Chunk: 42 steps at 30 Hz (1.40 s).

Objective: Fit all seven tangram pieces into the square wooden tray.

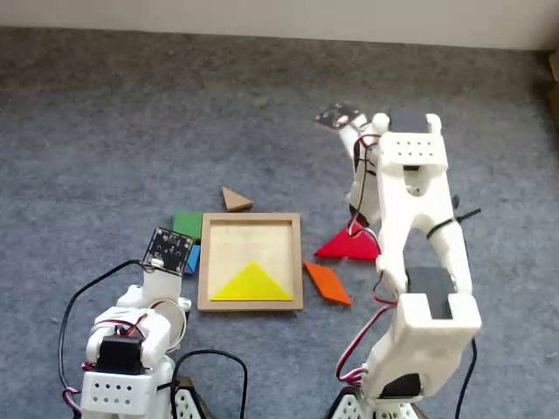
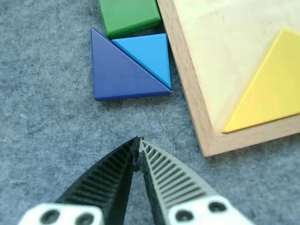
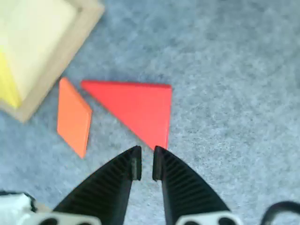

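The square wooden tray [image 1: 251, 229] lies mid-table with a yellow triangle [image 1: 251, 284] inside it, against the near rim. To its left are a green square [image 2: 129, 14], a dark blue triangle [image 2: 117, 77] and a light blue triangle [image 2: 147, 51]. My left gripper [image 2: 138, 141] is shut and empty, just short of the dark blue triangle and beside the tray's corner [image 2: 211, 143]. A red triangle [image 3: 136, 108] and an orange parallelogram [image 3: 73, 115] lie right of the tray. My right gripper [image 3: 144, 163] hangs at the red triangle's tip, open by a narrow gap, holding nothing.
A small brown triangle [image 1: 235, 200] lies on the grey carpet just beyond the tray's far edge. The right arm [image 1: 419, 218] stands tall over the area to the right of the red triangle. The carpet stretches away toward a pale wall at the far side.
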Each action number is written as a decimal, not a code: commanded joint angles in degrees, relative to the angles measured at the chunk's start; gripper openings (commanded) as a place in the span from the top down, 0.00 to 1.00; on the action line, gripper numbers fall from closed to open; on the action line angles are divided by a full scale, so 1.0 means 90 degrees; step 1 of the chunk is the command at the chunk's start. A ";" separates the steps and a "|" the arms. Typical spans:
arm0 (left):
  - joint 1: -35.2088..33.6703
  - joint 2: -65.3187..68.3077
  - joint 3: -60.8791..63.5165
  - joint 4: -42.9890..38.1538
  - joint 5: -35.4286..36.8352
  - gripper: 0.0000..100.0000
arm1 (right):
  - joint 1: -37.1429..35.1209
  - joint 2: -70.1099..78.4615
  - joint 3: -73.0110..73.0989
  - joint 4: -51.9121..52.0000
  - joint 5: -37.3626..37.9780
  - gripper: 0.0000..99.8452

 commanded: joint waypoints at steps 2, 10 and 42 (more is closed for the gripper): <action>0.0044 -0.0239 0.0122 0.0020 -0.0029 1.00 | 0.0112 -0.0913 0.0835 -0.0718 0.0830 0.99; 0.0044 -0.0239 0.0122 0.0020 -0.0029 1.00 | -0.0063 -0.1587 0.2769 -0.2349 0.0723 0.81; 0.0054 -0.0239 0.0122 0.0020 -0.0029 1.00 | -0.0816 0.0005 0.3883 -0.3961 0.0908 0.59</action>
